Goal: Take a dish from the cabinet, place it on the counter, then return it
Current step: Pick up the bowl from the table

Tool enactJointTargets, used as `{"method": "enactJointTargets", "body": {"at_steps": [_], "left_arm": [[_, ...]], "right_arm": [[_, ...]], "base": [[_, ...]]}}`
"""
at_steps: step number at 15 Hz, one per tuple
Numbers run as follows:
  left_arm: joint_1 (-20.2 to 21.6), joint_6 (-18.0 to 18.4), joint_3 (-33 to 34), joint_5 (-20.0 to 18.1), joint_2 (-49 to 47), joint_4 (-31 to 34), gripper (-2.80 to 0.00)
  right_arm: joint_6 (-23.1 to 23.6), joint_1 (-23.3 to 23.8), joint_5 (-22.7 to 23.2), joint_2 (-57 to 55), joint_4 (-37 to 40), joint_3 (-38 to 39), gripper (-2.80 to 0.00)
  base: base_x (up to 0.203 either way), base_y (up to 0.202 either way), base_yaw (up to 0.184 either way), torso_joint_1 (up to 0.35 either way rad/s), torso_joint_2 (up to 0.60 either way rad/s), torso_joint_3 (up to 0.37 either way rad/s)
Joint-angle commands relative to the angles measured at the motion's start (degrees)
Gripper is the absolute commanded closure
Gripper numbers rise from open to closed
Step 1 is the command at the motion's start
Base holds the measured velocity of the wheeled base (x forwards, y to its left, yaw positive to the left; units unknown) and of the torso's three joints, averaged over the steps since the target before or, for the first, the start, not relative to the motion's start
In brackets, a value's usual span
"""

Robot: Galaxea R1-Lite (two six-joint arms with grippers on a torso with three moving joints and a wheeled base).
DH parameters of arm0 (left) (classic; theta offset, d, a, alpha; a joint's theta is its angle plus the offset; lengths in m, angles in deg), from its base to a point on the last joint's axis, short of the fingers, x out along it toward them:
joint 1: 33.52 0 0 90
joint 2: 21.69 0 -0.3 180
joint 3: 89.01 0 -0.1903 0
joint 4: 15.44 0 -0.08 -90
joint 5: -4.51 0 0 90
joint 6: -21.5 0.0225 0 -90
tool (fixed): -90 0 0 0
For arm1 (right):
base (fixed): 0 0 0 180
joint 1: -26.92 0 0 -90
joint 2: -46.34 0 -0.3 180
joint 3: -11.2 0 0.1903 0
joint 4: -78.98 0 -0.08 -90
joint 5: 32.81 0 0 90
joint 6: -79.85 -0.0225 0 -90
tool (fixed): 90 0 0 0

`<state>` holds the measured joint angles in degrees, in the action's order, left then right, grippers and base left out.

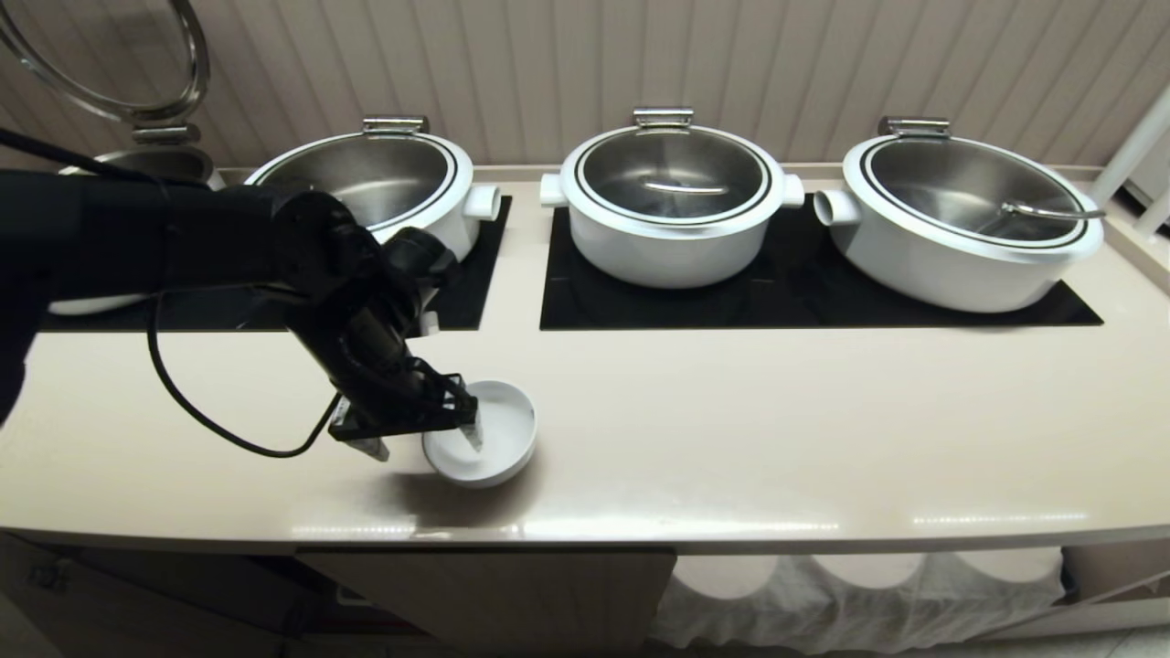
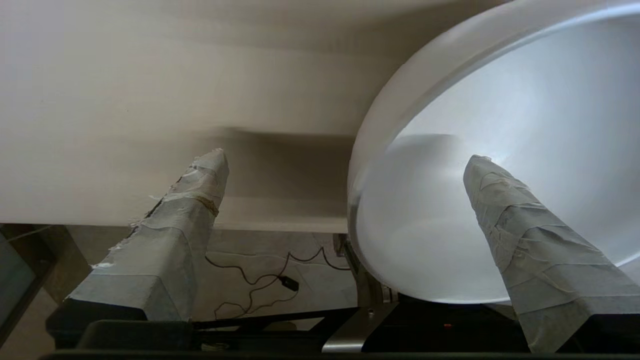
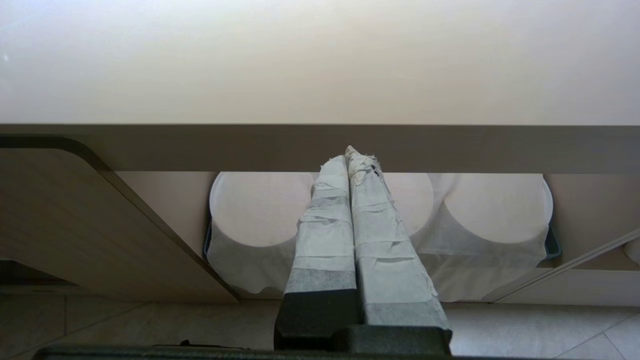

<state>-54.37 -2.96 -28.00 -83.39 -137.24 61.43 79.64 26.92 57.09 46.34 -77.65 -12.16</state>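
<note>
Round glossy bowl [image 1: 494,429], smooth counter [image 1: 731,411] (cream)

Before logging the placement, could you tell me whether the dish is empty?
Empty: the dish shows only bare white inside, sitting on the counter.

- Setting is read as a catering or buffet-style kitchen serving line.
- A long cream counter [image 1: 731,429] is seen, with black glass panels [image 1: 804,292] inset along its back.
- Large white pots [image 1: 672,206] with steel lids are lined up on the panels; a ladle handle [image 1: 1051,212] rests in one.
- Stacked white plates under cloth [image 3: 260,210] are stored below the counter.
- A fluted wall panel [image 1: 640,55] runs behind.
</note>
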Motion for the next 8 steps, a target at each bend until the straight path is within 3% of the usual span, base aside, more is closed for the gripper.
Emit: {"method": "enactJointTargets", "body": {"at_steps": [1,6,7,8], "left_arm": [[-0.1,-0.2,0.0,0.0,-0.8,-0.5,-2.8],[-0.1,-0.2,0.0,-0.1,-1.2,-0.8,-2.8],[-0.1,-0.2,0.0,-0.1,-1.3,-0.8,-1.1],[-0.1,-0.2,0.0,-0.1,-1.3,-0.8,0.0]], "right_arm": [[0.0,0.0,0.0,0.0,0.0,0.0,0.0],[0.0,-0.1,0.0,0.0,0.0,0.0,0.0],[0.0,-0.1,0.0,0.0,-0.1,0.0,0.0],[0.0,0.0,0.0,0.0,0.0,0.0,0.0]], "base": [[0.0,0.0,0.0,0.0,0.0,0.0],[0.0,0.0,0.0,0.0,0.0,0.0],[0.0,0.0,0.0,0.0,0.0,0.0],[0.0,0.0,0.0,0.0,0.0,0.0]]}}
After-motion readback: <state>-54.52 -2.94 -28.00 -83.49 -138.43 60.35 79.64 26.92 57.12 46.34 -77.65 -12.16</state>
